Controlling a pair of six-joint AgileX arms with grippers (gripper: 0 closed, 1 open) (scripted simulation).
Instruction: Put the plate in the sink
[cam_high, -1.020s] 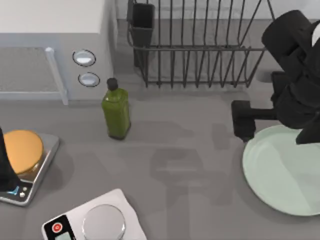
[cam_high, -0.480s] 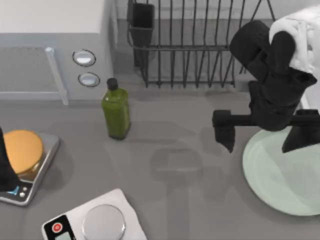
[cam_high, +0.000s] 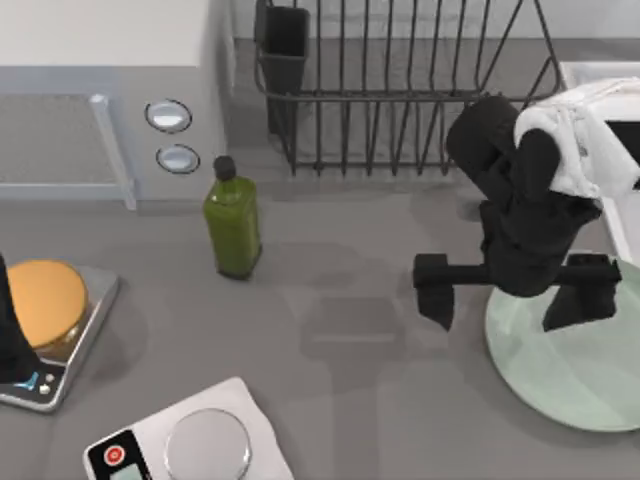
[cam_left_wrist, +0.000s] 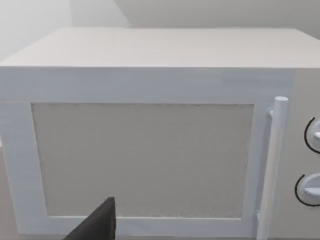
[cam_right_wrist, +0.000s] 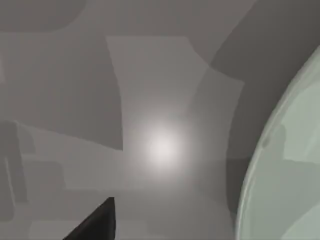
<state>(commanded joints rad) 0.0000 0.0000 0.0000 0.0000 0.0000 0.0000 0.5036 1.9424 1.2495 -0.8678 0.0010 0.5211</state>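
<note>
The pale mint-green plate (cam_high: 575, 365) lies flat on the grey counter at the right edge. My right gripper (cam_high: 508, 293) hangs open over the plate's left rim. One black finger (cam_high: 435, 290) is over bare counter left of the plate, the other over the plate. In the right wrist view the plate (cam_right_wrist: 285, 175) curves along one side, with a dark fingertip (cam_right_wrist: 97, 224) at the edge. The sink's pale rim (cam_high: 590, 72) shows at the back right, partly hidden by my right arm. My left arm (cam_high: 8, 330) is parked at the far left edge.
A black wire dish rack (cam_high: 400, 90) stands at the back, just behind my right arm. A green bottle (cam_high: 232, 225) stands mid-left, and a white microwave (cam_high: 100, 90) fills the back left. Two scales (cam_high: 200, 445) sit front left, one carrying an orange round item (cam_high: 42, 300).
My right gripper has swung left and toward the front, and its fingers now straddle the plate's left rim. The plate and the left arm have not moved.
</note>
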